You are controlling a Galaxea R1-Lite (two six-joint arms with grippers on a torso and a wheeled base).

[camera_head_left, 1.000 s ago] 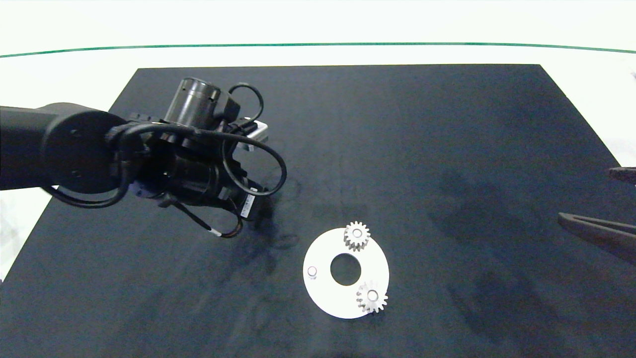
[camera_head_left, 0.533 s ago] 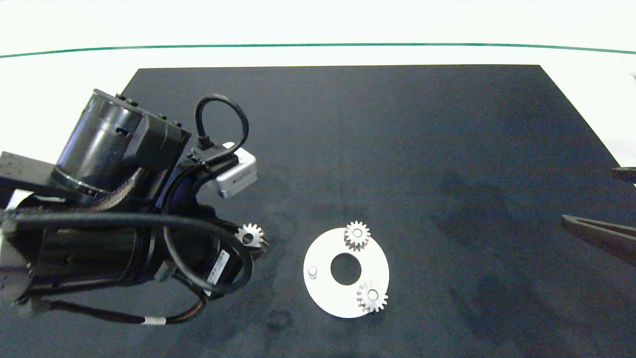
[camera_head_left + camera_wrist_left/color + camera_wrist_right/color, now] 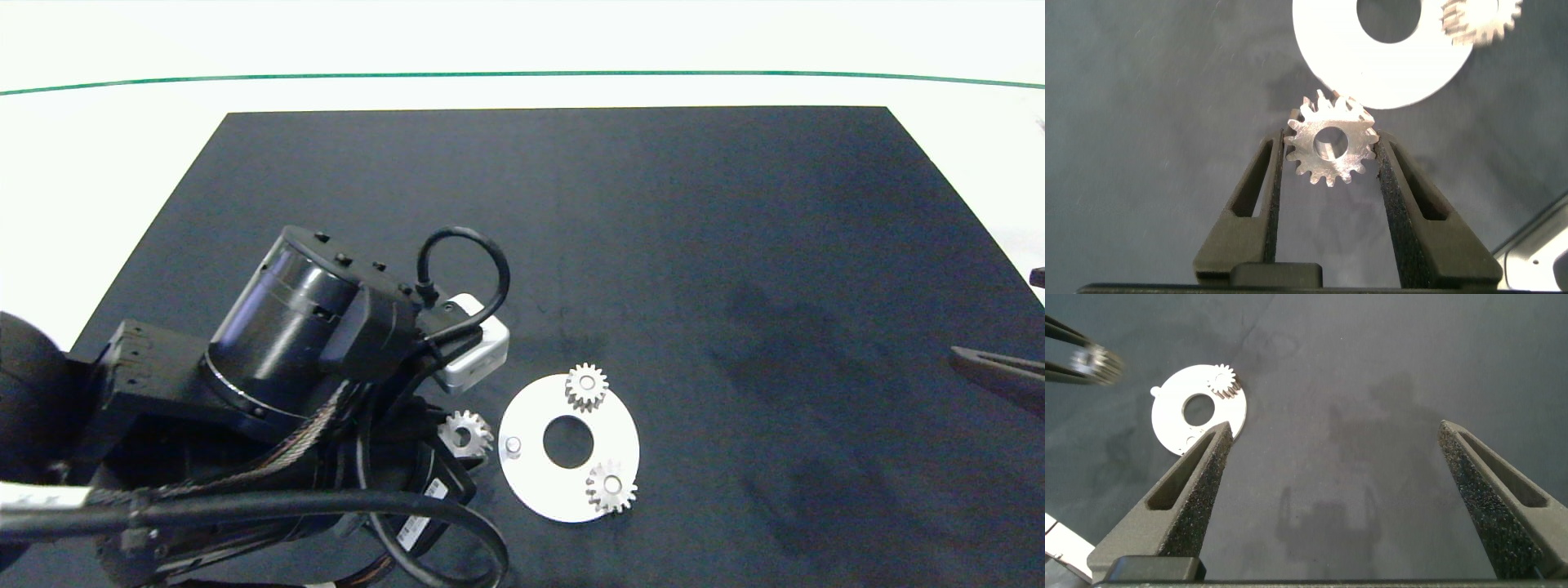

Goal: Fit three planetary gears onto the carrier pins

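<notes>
Clamped between the left gripper (image 3: 1331,159) fingers, the third planetary gear (image 3: 465,431) is held just beside the bare carrier pin (image 3: 513,445). Its bore should be centred over that pin, kept level, before lowering. The right gripper (image 3: 1343,469), wide open, is parked.

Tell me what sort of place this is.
Probably a robot test bench for assembly work: a black mat covers a white table, holding only a white disc with small gears. The left pincer grips a gear; the right pincer waits open, aside.
</notes>
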